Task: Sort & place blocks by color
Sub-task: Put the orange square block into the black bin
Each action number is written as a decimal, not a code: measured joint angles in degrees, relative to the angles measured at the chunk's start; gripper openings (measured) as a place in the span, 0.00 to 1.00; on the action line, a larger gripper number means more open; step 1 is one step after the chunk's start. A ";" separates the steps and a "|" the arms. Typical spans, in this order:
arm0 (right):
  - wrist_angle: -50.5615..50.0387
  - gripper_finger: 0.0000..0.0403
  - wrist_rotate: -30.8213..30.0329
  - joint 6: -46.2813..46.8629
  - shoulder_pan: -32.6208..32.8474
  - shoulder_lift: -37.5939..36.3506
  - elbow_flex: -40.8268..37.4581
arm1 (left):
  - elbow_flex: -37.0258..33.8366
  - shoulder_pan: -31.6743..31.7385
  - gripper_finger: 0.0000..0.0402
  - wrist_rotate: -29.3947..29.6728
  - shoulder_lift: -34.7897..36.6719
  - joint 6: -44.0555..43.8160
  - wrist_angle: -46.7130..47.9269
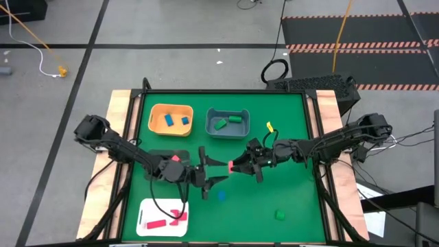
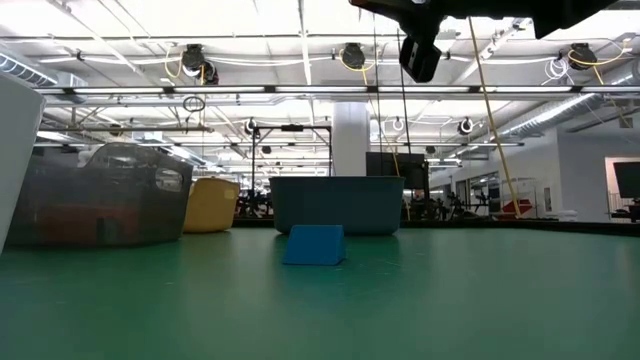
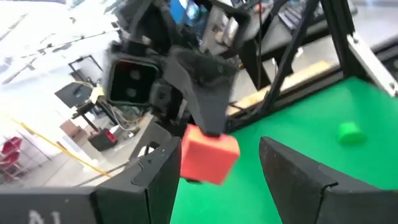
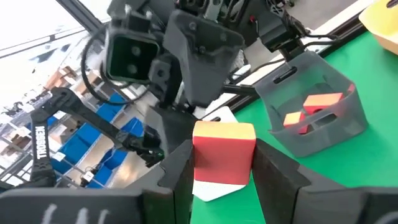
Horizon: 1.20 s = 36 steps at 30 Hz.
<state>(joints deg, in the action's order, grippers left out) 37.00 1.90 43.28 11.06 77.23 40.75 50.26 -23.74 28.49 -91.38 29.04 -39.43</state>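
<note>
Meeting in mid-air above the table's middle: right gripper clamping a red block, left gripper spread wide, fingers flanking that same block without touching. Facing each other head-on, probably handing over leftward.

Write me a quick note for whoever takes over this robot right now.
Right gripper: shut on a red block, mid-table.
Left gripper: open, fingers either side of that block, not gripping.
Done: blue blocks in the orange bin, green blocks in the grey bin, red blocks on the white tray.
Left: the held block, plus loose blue block and green block.
</note>
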 joint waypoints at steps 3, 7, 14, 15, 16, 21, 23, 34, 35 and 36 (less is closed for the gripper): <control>0.36 0.31 0.17 0.00 0.01 0.00 0.00 | -0.02 0.37 0.54 -0.01 -0.27 0.89 -0.12; 0.54 0.31 0.17 0.56 -0.01 0.02 0.00 | -0.02 1.23 0.54 -0.01 -0.15 0.82 -1.08; 1.58 0.31 0.17 1.05 -0.10 0.02 -0.02 | 0.00 2.72 0.54 -0.84 -1.07 1.96 -1.75; 1.93 0.31 0.21 1.05 -0.10 0.02 -0.02 | 0.00 2.92 0.54 -1.10 -1.24 2.12 -1.45; 2.26 0.31 0.20 1.05 -0.10 0.02 -0.02 | 0.00 3.13 0.54 -1.67 -1.31 2.23 -1.29; 2.15 0.31 0.49 0.93 -0.14 0.03 -0.07 | -0.03 4.24 0.54 -4.44 -2.75 2.28 -3.77; 2.62 0.31 0.93 0.91 -0.14 0.04 -0.05 | -0.02 4.58 0.54 -4.73 -2.55 2.29 -5.24; 3.13 0.31 1.17 0.65 -0.29 0.04 -0.02 | 0.00 4.93 0.42 -4.85 -2.53 1.42 -5.19; 3.12 0.31 1.26 0.95 -0.35 0.04 -0.02 | 0.00 4.93 0.38 -4.85 -2.53 1.89 -5.22; 3.07 0.31 1.43 1.26 -0.42 0.04 -0.02 | 0.00 4.93 0.37 -5.05 -2.53 2.21 -5.19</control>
<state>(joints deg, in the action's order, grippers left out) 40.07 3.33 44.54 10.64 77.28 40.73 50.26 -18.81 23.44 -93.91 31.26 -44.62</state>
